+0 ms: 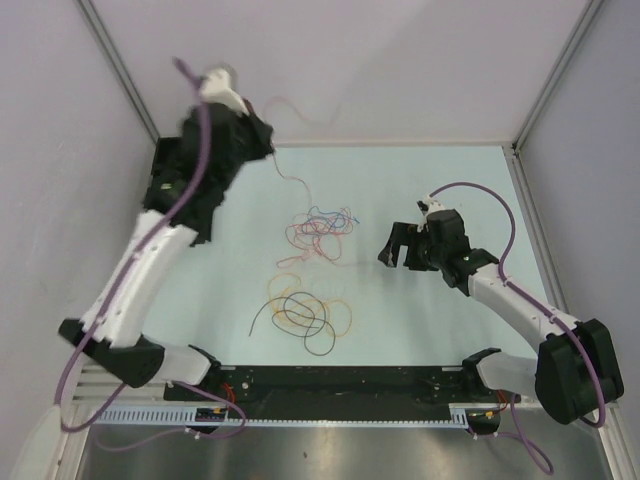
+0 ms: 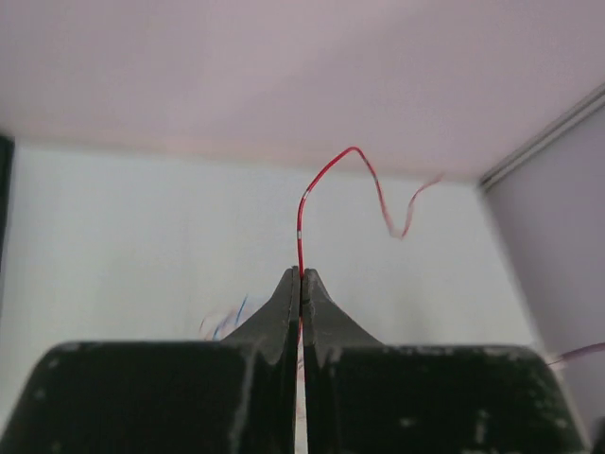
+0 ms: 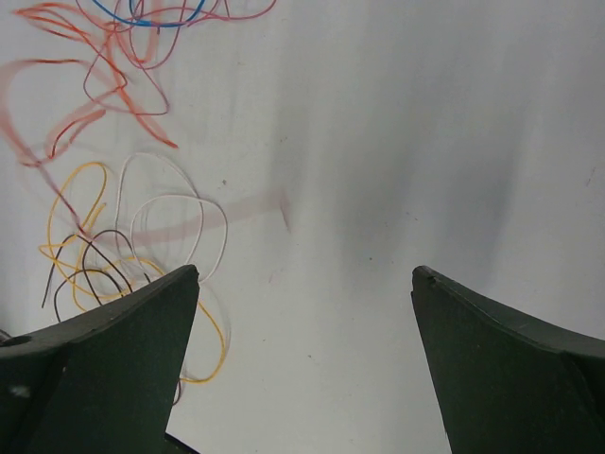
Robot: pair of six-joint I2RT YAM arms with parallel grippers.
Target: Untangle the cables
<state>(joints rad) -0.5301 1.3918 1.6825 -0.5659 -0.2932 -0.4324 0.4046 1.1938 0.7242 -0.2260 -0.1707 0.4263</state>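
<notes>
The cables lie in two loose heaps on the pale table: a red, blue and purple tangle (image 1: pixel 320 232) and an orange, yellow, black and purple tangle (image 1: pixel 305 310) nearer the bases. My left gripper (image 1: pixel 265 135) is raised high at the back left and shut on a red wire (image 2: pixel 301 227). The wire's free end curls up past the fingertips, and the rest hangs down towards the red tangle (image 1: pixel 290 180). My right gripper (image 1: pixel 395 245) is open and empty, low over the table just right of the tangles. Its wrist view shows red (image 3: pixel 113 76), white (image 3: pixel 180 213) and yellow (image 3: pixel 71 218) loops to its left.
Grey enclosure walls stand at the left, back and right, with metal corner posts (image 1: pixel 120 70). The arm bases and a black rail (image 1: pixel 340 385) run along the near edge. Thick mauve hoses (image 1: pixel 200 150) follow both arms.
</notes>
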